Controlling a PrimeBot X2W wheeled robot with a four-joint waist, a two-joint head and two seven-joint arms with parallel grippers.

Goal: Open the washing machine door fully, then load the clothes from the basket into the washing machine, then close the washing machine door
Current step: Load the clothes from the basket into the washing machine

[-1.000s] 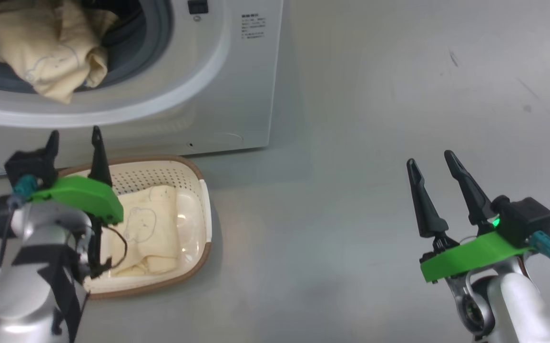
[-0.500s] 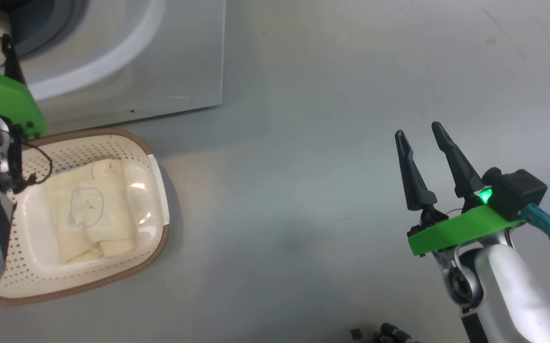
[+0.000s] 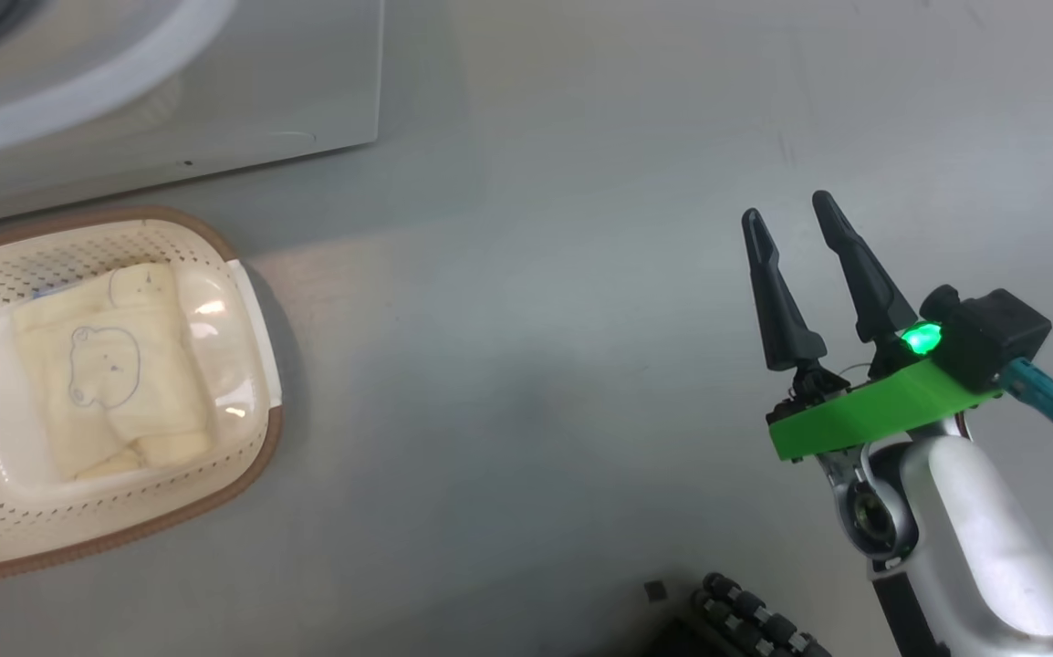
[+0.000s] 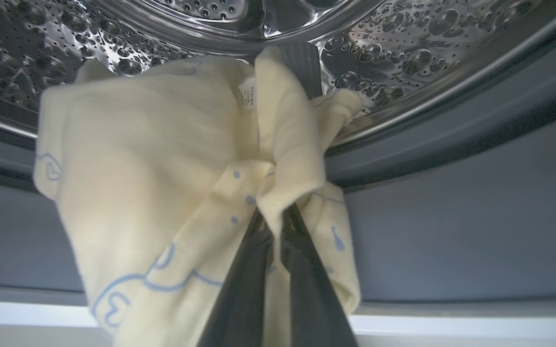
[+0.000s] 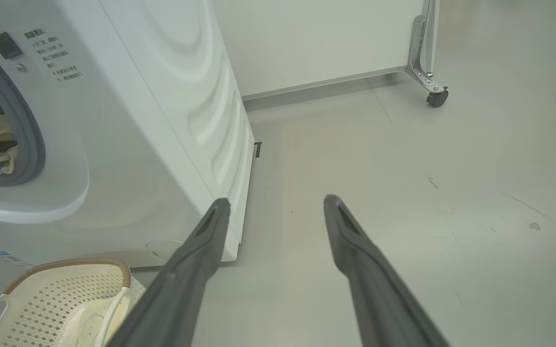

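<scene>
In the left wrist view my left gripper (image 4: pixel 274 226) is shut on a cream-yellow garment (image 4: pixel 162 159) with blue-grey drawings. The garment hangs over the grey gasket (image 4: pixel 451 217) at the mouth of the steel drum (image 4: pixel 403 43). The white washing machine (image 3: pixel 216 82) stands at the upper left of the head view, and its door is out of view. Below it the cream basket (image 3: pixel 253 456) holds a folded bear-print garment (image 3: pixel 107 374). My right gripper (image 3: pixel 787 212) hangs open over bare floor, far right of the basket. In the right wrist view the right gripper (image 5: pixel 277 201) is open beside the washing machine (image 5: pixel 162 120).
Grey floor spreads between the basket and my right arm. A white panel on a caster (image 5: pixel 437 96) stands behind the machine's right side. A black ribbed part (image 3: pixel 745 620) shows at the bottom edge. The basket (image 5: pixel 56 294) sits at the machine's front corner.
The head camera has swung, sliding machine and basket left. My left arm moved from the basket to the drum mouth, out of the head picture, and shut on the garment. The right gripper stays open.
</scene>
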